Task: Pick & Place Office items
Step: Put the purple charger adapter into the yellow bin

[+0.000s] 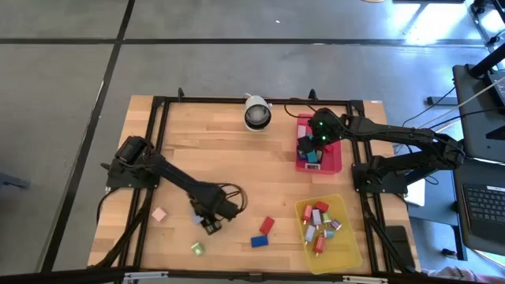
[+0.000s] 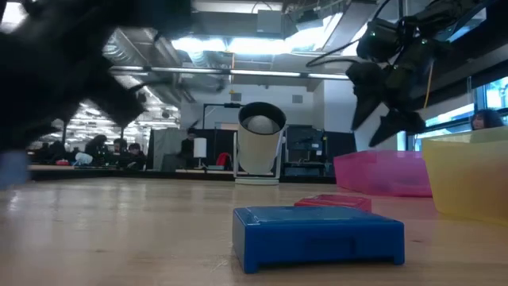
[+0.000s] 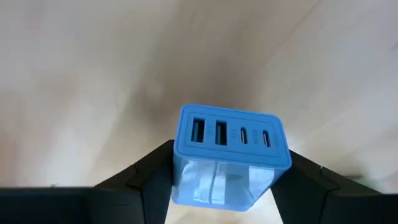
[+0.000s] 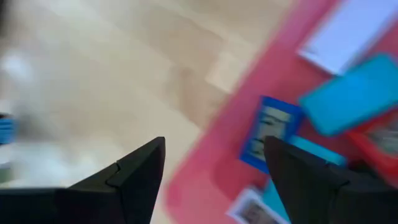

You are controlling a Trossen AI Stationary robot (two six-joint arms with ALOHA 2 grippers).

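Observation:
My left gripper (image 1: 208, 223) is over the near-left part of the table, shut on a light blue block (image 3: 230, 155) with ports on its end face. My right gripper (image 1: 319, 136) hangs open and empty above the red tray (image 1: 338, 162); in its wrist view (image 4: 214, 180) the fingers stand over the tray's edge. That tray holds several blocks, among them a blue labelled one (image 4: 270, 134) and a teal one (image 4: 354, 93). Lying flat and loose on the wood are a pink block (image 1: 159, 214), a green block (image 1: 197, 248), a red block (image 1: 267, 226) and a blue block (image 1: 259, 241) (image 2: 317, 234). My left gripper pinches the light blue block between its two fingers (image 3: 152, 177), one on each long side (image 3: 180, 174). The ported end face (image 3: 230, 134) is turned up between the fingers, toward the wrist. Whether the other end touches the table, I cannot tell.
A yellow tray (image 1: 353, 254) with several blocks sits at the near right. A white round camera (image 1: 256, 113) stands at the far edge, left of the red tray. Bare wood lies across the middle and far left of the table (image 1: 197, 150).

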